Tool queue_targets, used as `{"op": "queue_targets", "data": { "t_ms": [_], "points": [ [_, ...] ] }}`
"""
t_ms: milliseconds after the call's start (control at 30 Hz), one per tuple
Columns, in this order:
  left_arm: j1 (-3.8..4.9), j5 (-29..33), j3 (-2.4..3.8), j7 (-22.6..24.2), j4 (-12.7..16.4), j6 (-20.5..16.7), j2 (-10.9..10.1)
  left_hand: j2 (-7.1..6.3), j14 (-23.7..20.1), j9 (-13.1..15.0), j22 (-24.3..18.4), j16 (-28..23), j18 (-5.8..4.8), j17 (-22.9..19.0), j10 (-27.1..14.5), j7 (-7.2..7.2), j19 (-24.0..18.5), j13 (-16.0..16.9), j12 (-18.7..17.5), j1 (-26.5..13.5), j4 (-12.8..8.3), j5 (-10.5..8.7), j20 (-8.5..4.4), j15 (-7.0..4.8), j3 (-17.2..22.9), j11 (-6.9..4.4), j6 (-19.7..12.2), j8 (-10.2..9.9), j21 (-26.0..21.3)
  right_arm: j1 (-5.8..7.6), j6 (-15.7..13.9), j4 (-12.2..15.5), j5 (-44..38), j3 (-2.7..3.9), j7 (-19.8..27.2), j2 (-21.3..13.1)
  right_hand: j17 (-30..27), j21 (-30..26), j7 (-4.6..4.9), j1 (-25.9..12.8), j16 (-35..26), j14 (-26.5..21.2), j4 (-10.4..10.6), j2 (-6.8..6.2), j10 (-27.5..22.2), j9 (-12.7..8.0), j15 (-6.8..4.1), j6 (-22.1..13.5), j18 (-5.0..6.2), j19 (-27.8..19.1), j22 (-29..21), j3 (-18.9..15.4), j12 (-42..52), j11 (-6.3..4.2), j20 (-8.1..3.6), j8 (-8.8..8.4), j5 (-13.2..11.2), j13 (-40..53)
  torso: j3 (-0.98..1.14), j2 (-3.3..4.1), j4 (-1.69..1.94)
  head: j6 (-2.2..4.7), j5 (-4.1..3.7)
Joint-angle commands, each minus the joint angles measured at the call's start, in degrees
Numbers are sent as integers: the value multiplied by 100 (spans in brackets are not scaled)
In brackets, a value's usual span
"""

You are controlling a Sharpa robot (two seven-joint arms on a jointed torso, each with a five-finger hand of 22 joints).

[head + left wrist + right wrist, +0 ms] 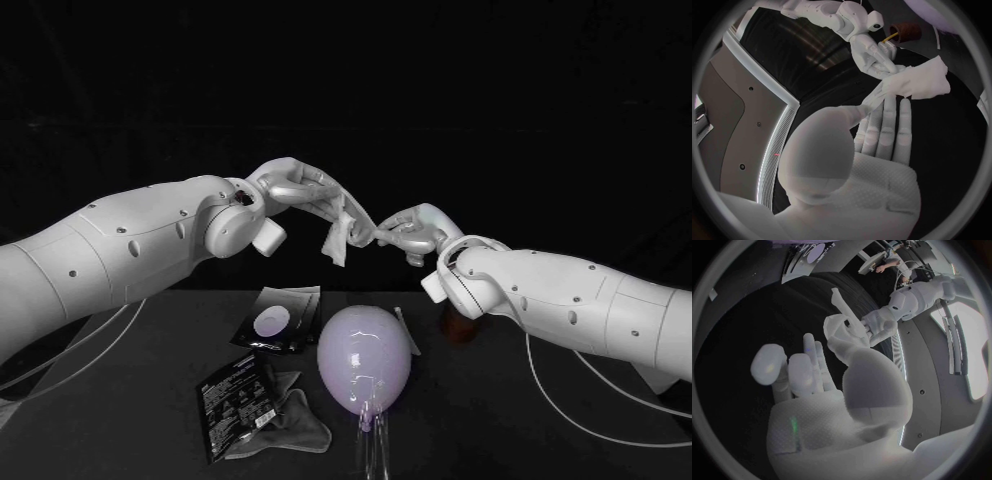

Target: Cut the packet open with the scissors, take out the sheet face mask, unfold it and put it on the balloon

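Note:
A folded white sheet mask (342,236) hangs in the air above the table between my two hands. My left hand (297,188) pinches its upper part; the mask (920,80) shows beyond the left fingers (886,125). My right hand (415,234) meets the mask's other edge and pinches it with its fingertips; the same hand (873,55) shows in the left wrist view. The right wrist view has my right hand (811,375), the mask (837,302) and the left hand (879,322) behind it. The lavender balloon (362,355) lies on the table below the hands, on a clear stand (374,445).
A packet with a round window (281,318) lies left of the balloon. Nearer me are a black packet (235,395) and a crumpled grey cloth (296,425). A brown cup (459,326) stands right of the balloon, under my right wrist.

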Motion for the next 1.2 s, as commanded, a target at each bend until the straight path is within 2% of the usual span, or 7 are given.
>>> {"op": "queue_targets", "data": {
  "t_ms": [33,300,533,667,967,1133,1200],
  "points": [
    [20,302,9,-143,11,-24,17,-22,-27,1212,88,73,-41,55,79,8,-51,13,3,-22,-7,20,-36,-17,81,-18,-39,43,119,-50,500,67,839,3,206,-9,-145,-206,15,-47,-92,-119,114,-137,-155,-64,25,-48,121,-104,484,-230,-4,27,36,-99,19,-16,4,-1,-3,-16,-3],
    [33,368,8,-257,49,-70,16,-60,-48,1285,292,222,-67,170,153,-5,-160,23,1,-109,-46,19,-75,-40,182,-38,-38,61,373,-221,901,142,1460,3,366,-9,-737,-1071,102,-82,-482,-603,320,-283,-783,-210,142,-331,253,-557,216,-762,-17,149,145,-380,13,-34,0,-6,3,-42,-9],
    [36,386,8,-299,58,-103,16,-71,-85,1332,448,304,-89,234,176,-6,-262,25,-6,-159,-77,18,-99,-44,241,-42,-37,66,562,-338,1120,182,1846,3,473,-14,-1380,-1910,169,19,-875,-1224,468,-271,-1100,-284,236,-512,380,-1059,-46,-1186,-6,231,242,-543,7,-29,-6,-5,7,-47,3],
    [36,389,8,-308,67,-94,7,-72,-96,1351,517,335,-95,257,185,-7,-301,26,-7,-177,-91,19,-110,-47,258,-43,-38,66,648,-392,1101,121,2033,2,482,27,-1610,-2258,221,180,-953,-1485,493,-211,-1350,-332,291,-682,430,-1278,-159,-1379,-1,300,297,-660,6,-27,-11,-4,10,-50,-22],
    [37,405,9,-291,163,-5,-33,-77,-135,1401,701,407,-122,310,200,-11,-441,27,-12,-224,-118,18,-130,-49,291,-47,-42,63,863,-492,1215,-132,2610,4,595,189,-1676,-2426,236,332,-883,-1588,537,-82,-1418,-355,316,-755,461,-1379,-216,-1532,13,307,334,-717,7,-21,-10,-2,17,-54,-34],
    [37,419,10,-279,231,43,-57,-75,-144,1414,746,423,-128,322,201,-13,-479,27,-13,-236,-119,17,-132,-49,295,-47,-44,63,914,-530,1490,-284,2838,6,639,294,-1723,-2554,170,545,-834,-1671,497,54,-1450,-368,287,-802,489,-1467,-254,-1565,9,271,330,-750,6,-22,-10,-4,7,-66,-44],
    [37,421,10,-273,250,55,-63,-75,-150,1421,768,430,-131,327,201,-13,-498,27,-14,-241,-120,17,-134,-49,296,-47,-46,62,940,-541,1652,-352,2882,6,632,337,-1763,-2712,71,799,-813,-1752,376,151,-1542,-390,197,-903,526,-1576,-299,-1531,0,219,275,-806,7,-26,-10,-6,6,-67,-43]
  ]
}}
